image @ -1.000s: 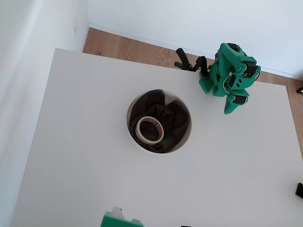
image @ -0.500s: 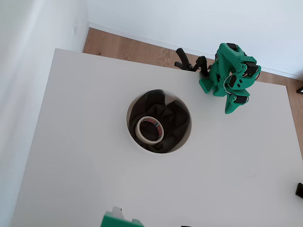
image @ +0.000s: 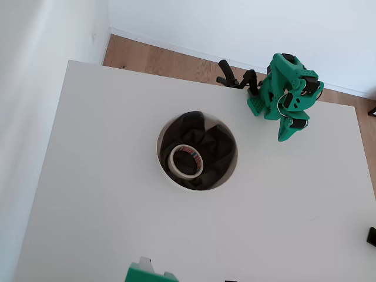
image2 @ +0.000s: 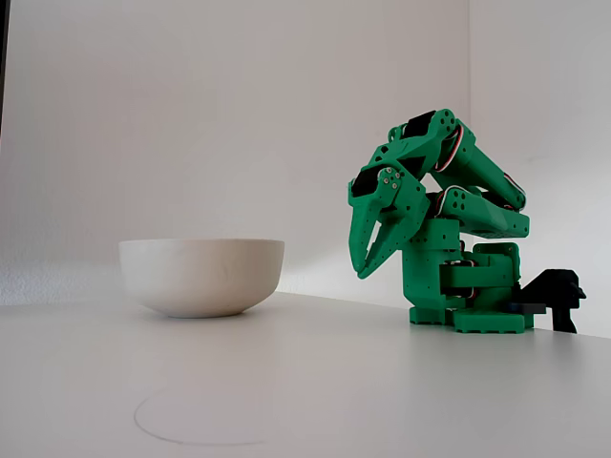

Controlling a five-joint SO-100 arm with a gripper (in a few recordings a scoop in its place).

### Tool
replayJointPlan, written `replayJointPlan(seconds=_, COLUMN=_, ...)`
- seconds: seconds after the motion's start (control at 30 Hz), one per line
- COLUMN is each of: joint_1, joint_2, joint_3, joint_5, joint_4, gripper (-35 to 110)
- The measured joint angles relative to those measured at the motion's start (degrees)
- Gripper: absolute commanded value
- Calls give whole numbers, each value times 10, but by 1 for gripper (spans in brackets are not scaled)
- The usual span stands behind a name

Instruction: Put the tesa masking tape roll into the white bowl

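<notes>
The tesa masking tape roll (image: 186,160), a cream ring with a red-and-blue core, lies flat on the dark cloth inside the white bowl (image: 235,158), left of the bowl's middle. In the fixed view the bowl (image2: 202,275) stands on the table and its wall hides the roll. My green arm is folded up over its base at the table's far right edge. Its gripper (image: 285,136) points down, well to the right of the bowl and apart from it. In the fixed view the gripper (image2: 363,273) hangs above the table, its fingertips together and holding nothing.
A black clamp (image: 235,77) sits at the table's back edge beside the arm's base. A green part (image: 147,274) pokes in at the bottom edge of the overhead view. White walls run along the left and back, with wooden floor (image: 164,59) behind the table.
</notes>
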Motion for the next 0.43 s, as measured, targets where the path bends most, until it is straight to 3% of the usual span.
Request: replayJointPlan(seconds=0.43, joint_1=0, joint_2=0, joint_3=0, joint_5=0, joint_4=0, gripper=-8)
